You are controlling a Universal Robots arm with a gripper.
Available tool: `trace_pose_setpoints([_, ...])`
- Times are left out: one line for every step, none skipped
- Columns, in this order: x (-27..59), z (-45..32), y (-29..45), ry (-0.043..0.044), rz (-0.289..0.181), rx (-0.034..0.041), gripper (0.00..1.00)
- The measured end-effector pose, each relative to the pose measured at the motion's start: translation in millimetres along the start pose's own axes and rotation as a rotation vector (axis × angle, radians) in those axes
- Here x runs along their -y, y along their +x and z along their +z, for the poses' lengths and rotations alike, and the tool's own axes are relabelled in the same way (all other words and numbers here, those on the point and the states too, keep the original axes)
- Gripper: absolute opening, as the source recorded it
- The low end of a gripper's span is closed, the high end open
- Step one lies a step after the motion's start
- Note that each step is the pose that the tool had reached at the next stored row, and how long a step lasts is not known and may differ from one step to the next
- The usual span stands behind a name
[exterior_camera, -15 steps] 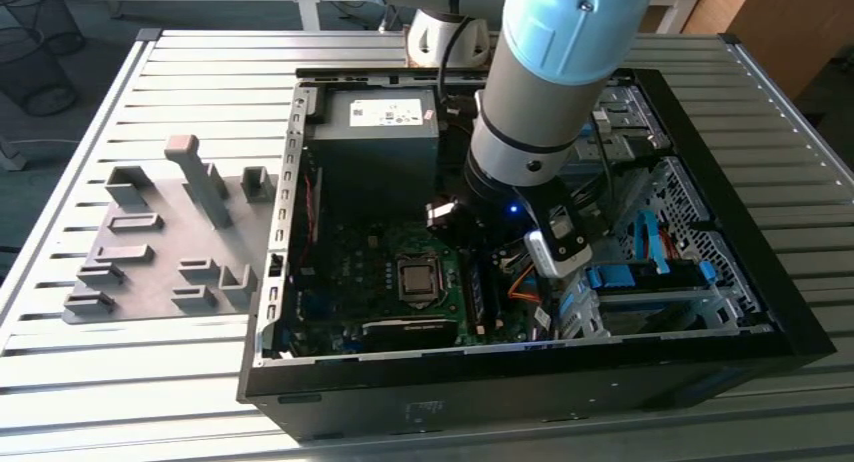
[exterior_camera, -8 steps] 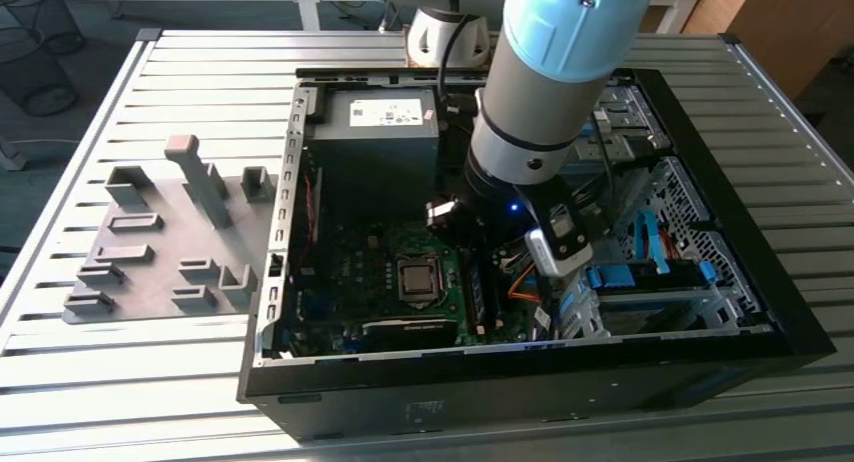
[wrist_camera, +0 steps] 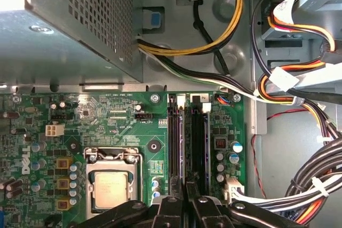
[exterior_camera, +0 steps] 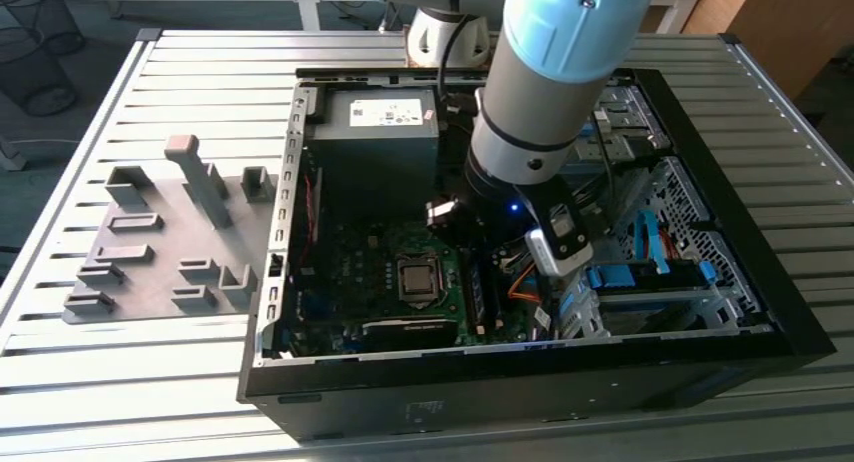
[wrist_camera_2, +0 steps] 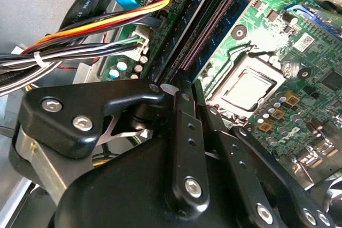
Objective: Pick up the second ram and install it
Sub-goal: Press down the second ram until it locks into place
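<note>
The arm reaches down into the open computer case (exterior_camera: pixel 787 312), which lies on its side on a slatted metal table (exterior_camera: pixel 200 382), and its gripper (wrist_camera: pixel 184 193) hangs low over the green motherboard (wrist_camera: pixel 123 116), right above the memory slots (wrist_camera: pixel 185 142) beside the processor socket (wrist_camera: pixel 111 185). In the first wrist view the two black fingers (wrist_camera: pixel 172 206) stand drawn close together, with only a narrow gap between them, and that gap lines up with the dark strip between the two slots. The second ram (wrist_camera_2: pixel 206 30) appears in the second wrist view as a long, thin edge standing upright in the slots, running away from the fingertips, which sit at its near end; whether the pads actually press on it cannot be told. A bundle of yellow, orange and black cables (wrist_camera: pixel 299 84) runs just beside the slots. The perforated grey power supply (wrist_camera: pixel 80 20) stands near the board. In the exterior view a grey slotted holder tray (exterior_camera: pixel 160 252) lies on the table at the exterior view's left of the case, well apart from the gripper.
</note>
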State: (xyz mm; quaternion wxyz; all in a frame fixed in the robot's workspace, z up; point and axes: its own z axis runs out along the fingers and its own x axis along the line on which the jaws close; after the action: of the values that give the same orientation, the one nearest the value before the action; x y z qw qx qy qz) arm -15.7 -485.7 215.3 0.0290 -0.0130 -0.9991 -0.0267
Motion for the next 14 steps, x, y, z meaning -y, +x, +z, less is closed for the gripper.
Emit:
trace_pose_setpoints([0.0,0.4,0.0,-0.0007,0.0,0.0,0.14])
trace_pose_setpoints([0.1,0.8,0.0,-0.0011,0.0,0.0,0.14])
trace_pose_setpoints([0.1,1.2,-0.1,-0.0012,0.0,-0.0001,0.14])
trace_pose_setpoints([0.1,1.6,-0.1,-0.0012,0.0,-0.0001,0.14])
trace_pose_setpoints([0.1,1.9,-0.1,-0.0011,0.0,-0.0003,0.14])
trace_pose_setpoints([0.1,2.4,-0.1,-0.0011,0.0,-0.0004,0.14])
trace_pose_setpoints([0.1,2.8,-0.2,-0.0011,0.0,-0.0006,0.14])
trace_pose_setpoints([0.2,3.2,-0.2,-0.001,0.0,-0.0008,0.14])
trace_pose_setpoints([0.2,3.6,-0.2,-0.0009,0.0,-0.0011,0.14])
trace_pose_setpoints([0.2,4.0,-0.2,-0.001,0.0,-0.0012,0.14])
trace_pose_setpoints([0.3,4.4,-0.3,-0.0009,0.0,-0.0014,0.14])
trace_pose_setpoints([0.3,4.8,-0.3,-0.0008,0.0,-0.0017,0.14])
trace_pose_setpoints([0.3,5.0,-0.3,-0.0008,0.0,-0.0019,0.14])
trace_pose_setpoints([0.3,5.2,-0.3,-0.0009,0.0,-0.0021,0.14])
